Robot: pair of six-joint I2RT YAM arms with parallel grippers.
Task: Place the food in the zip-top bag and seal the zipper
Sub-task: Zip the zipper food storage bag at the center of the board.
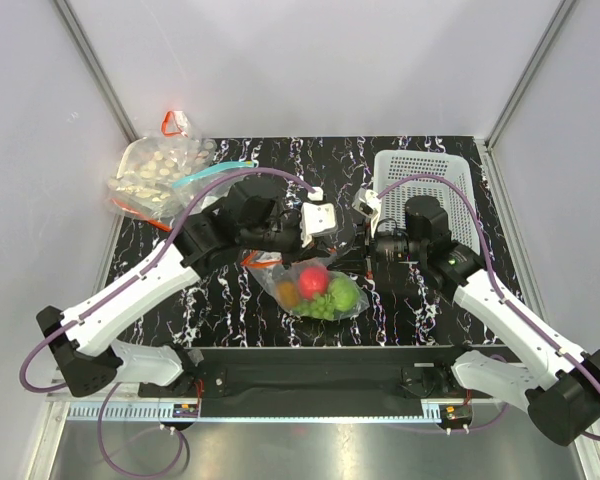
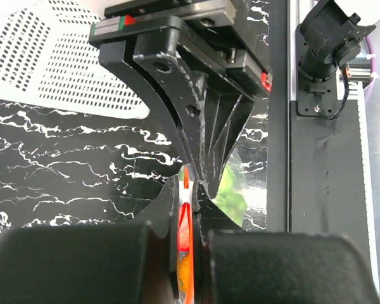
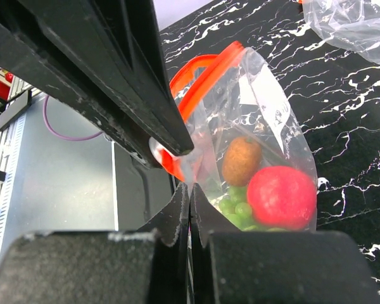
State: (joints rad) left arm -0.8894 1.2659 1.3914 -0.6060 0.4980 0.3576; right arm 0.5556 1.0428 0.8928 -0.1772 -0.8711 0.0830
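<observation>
Left gripper and right gripper each clamped on zipper; white label on zip-top bag unreadable

The black tabletop with white veins carries a white perforated basket at its far right corner, a bag of pale round pieces at the far left corner, and the zip-top bag near the middle.

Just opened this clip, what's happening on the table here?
Both arms are working on the zip-top bag, which already holds the red fruit, grapes, green piece and brown-orange ball. The left gripper and right gripper are both pinched shut on its red-orange zipper. Part of the mouth gapes open, so sealing isn't finished.
</observation>
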